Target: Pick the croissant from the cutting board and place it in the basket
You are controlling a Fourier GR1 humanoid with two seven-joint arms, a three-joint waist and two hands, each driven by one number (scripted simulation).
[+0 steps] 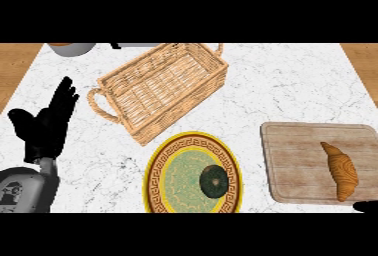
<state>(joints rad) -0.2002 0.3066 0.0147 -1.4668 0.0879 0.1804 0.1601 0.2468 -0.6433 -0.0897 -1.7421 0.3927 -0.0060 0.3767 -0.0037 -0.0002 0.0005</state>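
1. The tabletop [295, 85] is white marble with grey veins; brown wood shows past its left and right edges.
2. The croissant [339, 171] lies on the board [295, 165], in the board's right half, its long axis running from far to near, its narrow tip pointing to the far side. Nothing touches it.
3. The board is pale wood, lying flat near the tabletop's right near corner.
4. The basket [159, 90] is woven wicker, rectangular, with a loop handle at each short end. It sits turned at an angle in the far middle of the tabletop, well apart from the board. Its inside shows only the woven bottom.
5. A round plate [166, 172] with a yellow rim, a brown patterned band and a green middle lies at the near edge, between the basket and the board, just beside the basket's near corner. A small dark round thing [214, 181] lies on the plate's right part; what it is cannot be told.
6. The left robot hand [46, 125] shows by the tabletop's left edge, fingers straight and pointing up, thumb spread, holding nothing, resting.
7. Of the right robot hand [365, 206] only a small black part shows at the near right corner, just past the board's near edge; how its fingers are set cannot be told.
8. At the far left edge a brown and grey round vessel [71, 48] is cut off by the view.
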